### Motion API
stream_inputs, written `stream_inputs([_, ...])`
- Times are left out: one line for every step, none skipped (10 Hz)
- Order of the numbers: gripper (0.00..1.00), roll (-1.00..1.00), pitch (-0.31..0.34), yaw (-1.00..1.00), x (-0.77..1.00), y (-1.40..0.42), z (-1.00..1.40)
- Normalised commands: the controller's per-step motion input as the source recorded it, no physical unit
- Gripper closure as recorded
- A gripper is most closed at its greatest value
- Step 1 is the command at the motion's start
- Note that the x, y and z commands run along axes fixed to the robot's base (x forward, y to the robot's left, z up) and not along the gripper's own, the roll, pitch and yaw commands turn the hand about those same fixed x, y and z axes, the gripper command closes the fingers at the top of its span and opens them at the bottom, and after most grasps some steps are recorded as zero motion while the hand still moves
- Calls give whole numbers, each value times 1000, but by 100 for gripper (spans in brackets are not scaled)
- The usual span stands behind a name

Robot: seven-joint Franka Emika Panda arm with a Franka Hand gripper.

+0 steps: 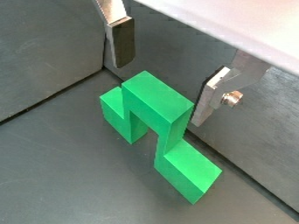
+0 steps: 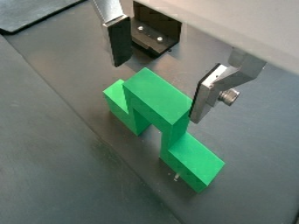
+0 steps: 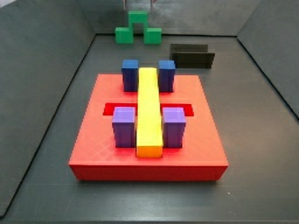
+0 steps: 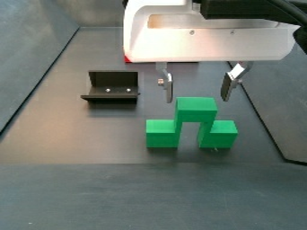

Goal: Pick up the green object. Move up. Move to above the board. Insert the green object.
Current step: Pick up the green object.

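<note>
The hand (image 4: pixel 197 88) hangs just above the green object (image 4: pixel 191 124), fingers (image 1: pixel 121 44) spread wide either side of its raised centre cube, likely lined up to grip there. The board (image 3: pixel 93 144) sits well apart.

One green object (image 4: pixel 191 124), two blue blocks (image 3: pixel 131 69), two purple blocks (image 3: pixel 124 125), one yellow bar (image 3: pixel 149 114).

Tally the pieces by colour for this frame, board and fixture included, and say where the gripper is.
Green object: 1
Blue blocks: 2
Purple blocks: 2
Yellow bar: 1
Red board: 1
Dark fixture: 1
Total: 8
The gripper is open, its fingers either side of the green object's raised centre cube.
</note>
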Motion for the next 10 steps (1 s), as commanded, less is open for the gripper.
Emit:
stream_inputs([0,-13,0,0,169,0,-191])
stream_inputs([0,0,-7,0,137,0,-251])
stream_inputs([0,0,0,0,240,0,-317])
stream_inputs([0,0,0,0,114,14,-337])
stream_inputs([0,0,0,0,17,9,-374])
stream_inputs([0,17,0,0,0,0,-397])
stream_inputs([0,0,0,0,0,0,-246])
stream_inputs([0,0,0,0,0,0,0])
stream_inputs([100,0,0,0,0,0,0])
stream_inputs([100,0,0,0,0,0,0])
